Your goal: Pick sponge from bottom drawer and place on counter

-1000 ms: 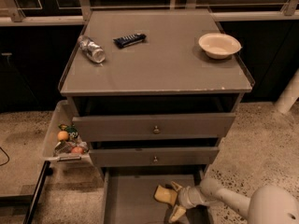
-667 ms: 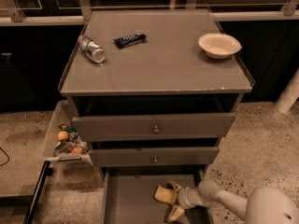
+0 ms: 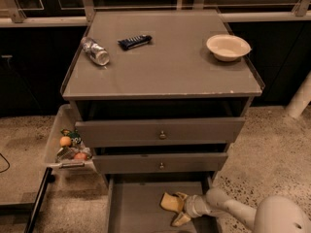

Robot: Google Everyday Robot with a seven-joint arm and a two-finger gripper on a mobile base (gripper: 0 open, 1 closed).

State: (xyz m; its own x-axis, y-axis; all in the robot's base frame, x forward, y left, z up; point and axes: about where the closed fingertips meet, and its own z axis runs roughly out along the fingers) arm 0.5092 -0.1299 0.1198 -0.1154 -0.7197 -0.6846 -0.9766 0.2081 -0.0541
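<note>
The bottom drawer (image 3: 131,208) is pulled out at the foot of the cabinet. A pale yellow sponge (image 3: 168,202) lies on its grey floor, right of the middle. My gripper (image 3: 175,211) reaches into the drawer from the right, low over the floor. It is open, with one finger beside the sponge and the other finger (image 3: 181,220) spread toward the front, apart from the sponge. The counter (image 3: 165,67) is the grey cabinet top above.
On the counter lie a plastic bottle (image 3: 95,51) at the left, a dark wrapped bar (image 3: 134,41) and a white bowl (image 3: 228,46) at the right. Two upper drawers (image 3: 160,132) stand slightly open above my arm. A side bin (image 3: 68,147) holds fruit at the left.
My gripper has shifted slightly left in the bottom drawer, closer to the sponge. Nothing else has moved.
</note>
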